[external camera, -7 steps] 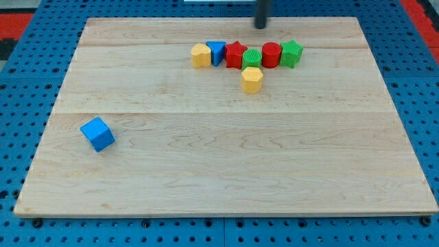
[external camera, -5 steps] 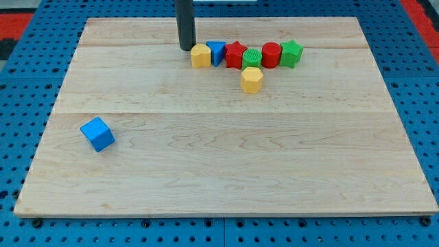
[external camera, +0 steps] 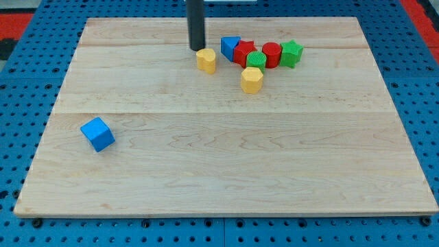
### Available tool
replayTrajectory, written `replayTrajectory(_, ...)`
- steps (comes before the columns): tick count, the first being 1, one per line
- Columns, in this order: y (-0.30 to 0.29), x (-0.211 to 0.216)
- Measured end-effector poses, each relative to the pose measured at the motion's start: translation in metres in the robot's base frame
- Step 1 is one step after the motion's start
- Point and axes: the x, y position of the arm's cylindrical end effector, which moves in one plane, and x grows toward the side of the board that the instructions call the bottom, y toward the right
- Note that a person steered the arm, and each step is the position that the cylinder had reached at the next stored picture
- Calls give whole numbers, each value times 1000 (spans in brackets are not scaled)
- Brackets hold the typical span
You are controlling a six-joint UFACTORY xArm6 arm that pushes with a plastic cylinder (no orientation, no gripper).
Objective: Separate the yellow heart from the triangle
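The yellow heart [external camera: 206,60] lies near the view's top centre of the wooden board [external camera: 226,178], a small gap to the lower left of the blue triangle [external camera: 230,46]. My tip [external camera: 197,48] stands just above and to the left of the heart, touching or nearly touching it. The triangle rests against the red star [external camera: 243,52] on its right.
To the right of the star sit a green round block [external camera: 256,60], a red cylinder [external camera: 271,53] and a green star [external camera: 291,53]. A yellow hexagon [external camera: 252,79] lies below them. A blue cube [external camera: 97,134] sits alone at the view's left.
My tip came from the top right to the heart's left, then moved right. The heart slid down and away from the triangle; the triangle shifted slightly right.
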Motion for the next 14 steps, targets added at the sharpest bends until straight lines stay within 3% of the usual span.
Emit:
replayTrajectory(1,-53,28)
replayTrajectory(2,-59,71)
replayTrajectory(3,-26,102)
replayTrajectory(5,21,74)
replayTrajectory(8,0,49)
replayTrajectory(10,37,92)
replayTrajectory(13,62,57)
replayTrajectory(14,62,67)
